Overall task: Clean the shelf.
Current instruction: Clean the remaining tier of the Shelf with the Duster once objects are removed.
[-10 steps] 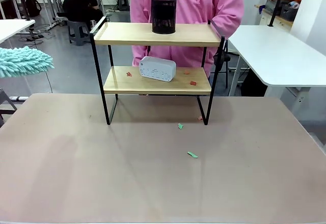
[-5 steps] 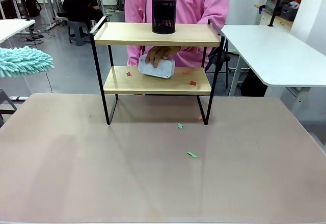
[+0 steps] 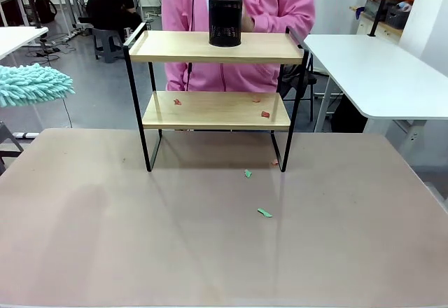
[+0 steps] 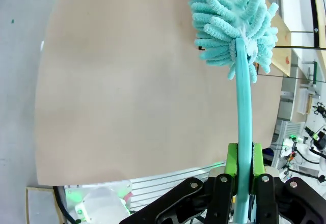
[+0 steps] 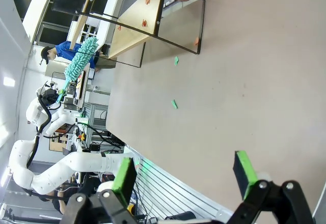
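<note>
The shelf (image 3: 213, 47) stands at the far side of the table, with a black mesh cup (image 3: 225, 19) on its top board. Small red scraps (image 3: 264, 114) lie on its lower board. A teal fluffy duster head (image 3: 31, 84) hangs at the left, off the table's side. My left gripper (image 4: 244, 159) is shut on the duster's handle (image 4: 244, 112), and the fluffy head (image 4: 229, 20) points toward the shelf (image 4: 285, 40). My right gripper (image 5: 184, 175) is open above the table, well away from the shelf (image 5: 137, 25).
A person in a pink top (image 3: 280, 0) stands right behind the shelf, hands raised near the cup. Green scraps (image 3: 264, 213) and a red one (image 3: 275, 162) lie on the table in front of the shelf. A white table (image 3: 378, 70) stands at the right.
The person took hold of the white box on the lower board and lifted it away, so that board now holds just scraps. The duster and my grippers have not moved.
</note>
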`<state>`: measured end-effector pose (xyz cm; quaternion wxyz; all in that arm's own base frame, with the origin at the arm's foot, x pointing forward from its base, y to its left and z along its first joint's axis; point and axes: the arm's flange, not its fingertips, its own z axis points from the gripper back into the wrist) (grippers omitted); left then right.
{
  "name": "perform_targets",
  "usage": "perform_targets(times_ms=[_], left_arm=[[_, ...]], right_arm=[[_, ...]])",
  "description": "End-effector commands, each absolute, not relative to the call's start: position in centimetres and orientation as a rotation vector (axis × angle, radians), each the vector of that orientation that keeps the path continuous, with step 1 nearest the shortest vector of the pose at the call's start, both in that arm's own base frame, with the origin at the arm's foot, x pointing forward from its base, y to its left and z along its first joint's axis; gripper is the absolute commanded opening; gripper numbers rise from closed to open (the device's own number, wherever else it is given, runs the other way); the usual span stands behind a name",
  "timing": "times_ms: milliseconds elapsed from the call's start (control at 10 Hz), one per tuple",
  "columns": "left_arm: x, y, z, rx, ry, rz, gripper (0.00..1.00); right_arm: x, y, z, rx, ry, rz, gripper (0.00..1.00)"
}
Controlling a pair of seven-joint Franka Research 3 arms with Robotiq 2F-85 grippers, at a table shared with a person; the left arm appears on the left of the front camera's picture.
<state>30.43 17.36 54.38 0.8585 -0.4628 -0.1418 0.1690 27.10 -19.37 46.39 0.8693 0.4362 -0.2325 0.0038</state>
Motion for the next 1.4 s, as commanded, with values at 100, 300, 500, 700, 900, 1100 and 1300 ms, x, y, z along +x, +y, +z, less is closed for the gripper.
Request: perform_targets(times_ms=[100, 300, 500, 700, 900, 1100, 1300], left_arm=[[30.4, 17.4, 54.4, -0.972, -0.298, 0.355, 0.13], [23.8, 17.1, 57.4, -1.072, -0.372, 0.217, 0.13], [16.9, 17.0, 59.2, -1.137, -0.425, 0.083, 0.13], [13.5, 14.8, 59.3, -1.133, -0.388, -0.088, 0.13], [13.0, 11.6, 58.9, -1.098, -0.246, -0.292, 0.13], [13.8, 7.5, 58.2, -1.017, -0.185, -0.366, 0.13], [14.7, 3.2, 57.1, -0.970, -0.157, -0.387, 0.13]], right_arm=[[27.2, -19.3, 46.4, 0.926, -0.515, 0.028, 1.00], [27.2, -19.3, 46.4, 0.926, -0.515, 0.028, 1.00], [27.2, -19.3, 46.4, 0.926, -0.515, 0.028, 1.00], [27.2, -19.3, 46.4, 0.926, -0.515, 0.028, 1.00], [27.2, -19.3, 46.4, 0.926, -0.515, 0.028, 1.00], [27.2, -19.3, 46.4, 0.926, -0.515, 0.028, 1.00], [27.2, -19.3, 46.4, 0.926, -0.515, 0.028, 1.00]])
